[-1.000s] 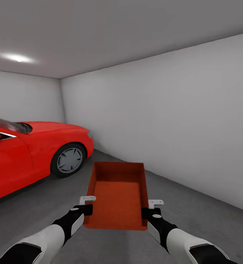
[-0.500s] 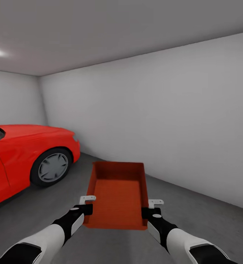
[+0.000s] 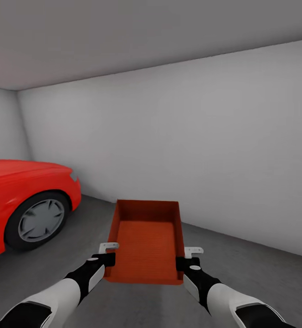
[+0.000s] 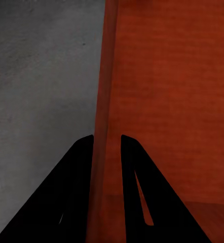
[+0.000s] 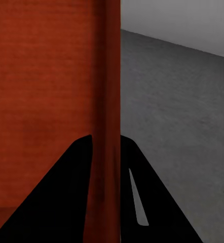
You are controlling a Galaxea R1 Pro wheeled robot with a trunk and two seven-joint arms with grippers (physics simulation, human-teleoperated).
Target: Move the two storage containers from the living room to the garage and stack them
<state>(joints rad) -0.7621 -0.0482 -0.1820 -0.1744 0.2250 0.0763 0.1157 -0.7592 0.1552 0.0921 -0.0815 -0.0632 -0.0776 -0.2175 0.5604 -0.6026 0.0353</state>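
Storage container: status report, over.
Left gripper and right gripper each clamped on a side wall. Storage container carried level above the garage floor. Red car to the left, path ahead open.

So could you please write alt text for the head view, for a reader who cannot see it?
Both arms hold an open orange-red storage container above a grey concrete floor, the left pincer and right pincer clamped on its side walls. A red car stands left, a white wall ahead.

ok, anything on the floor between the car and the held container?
No. In the head view only bare grey floor lies between the red car and the storage container.
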